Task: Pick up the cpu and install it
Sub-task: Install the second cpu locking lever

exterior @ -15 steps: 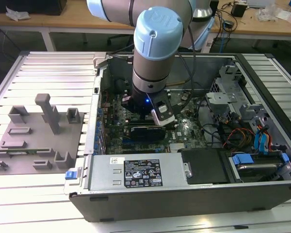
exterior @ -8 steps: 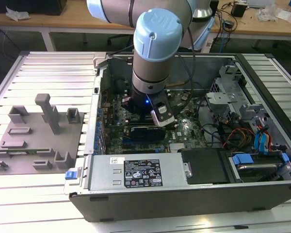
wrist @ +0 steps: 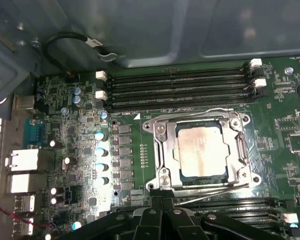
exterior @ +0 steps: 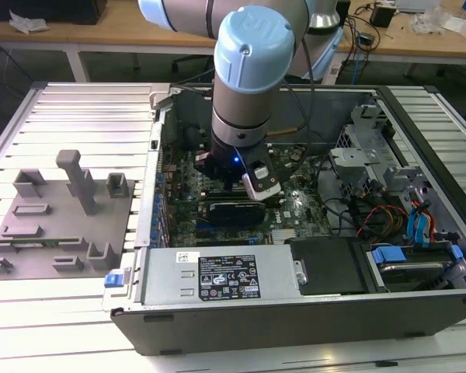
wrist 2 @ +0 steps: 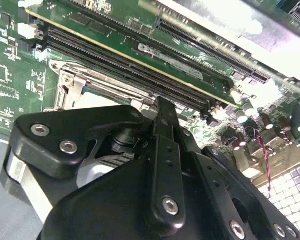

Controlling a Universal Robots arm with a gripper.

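The cpu (wrist: pixel 201 150) already lies flat inside the socket (wrist: pixel 162 152). My gripper (wrist: pixel 162 206) hovers beside the socket; it is shut and empty. I should lift straight, without dragging.

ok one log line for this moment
cpu: seated in socket | gripper: beside socket, holding nothing visible | arm: inside the computer case

The cpu (wrist: pixel 201 149) has a pale silver top with dull mottling, ringed by a bright metal socket frame (wrist: pixel 162 150) on a dark green board (wrist: pixel 285 105) with fine white print. Beside the frame run black slots (wrist: pixel 177 84) with white clips (wrist: pixel 100 75). The gripper (wrist 2: pixel 162 165) is matt black with silver screws.
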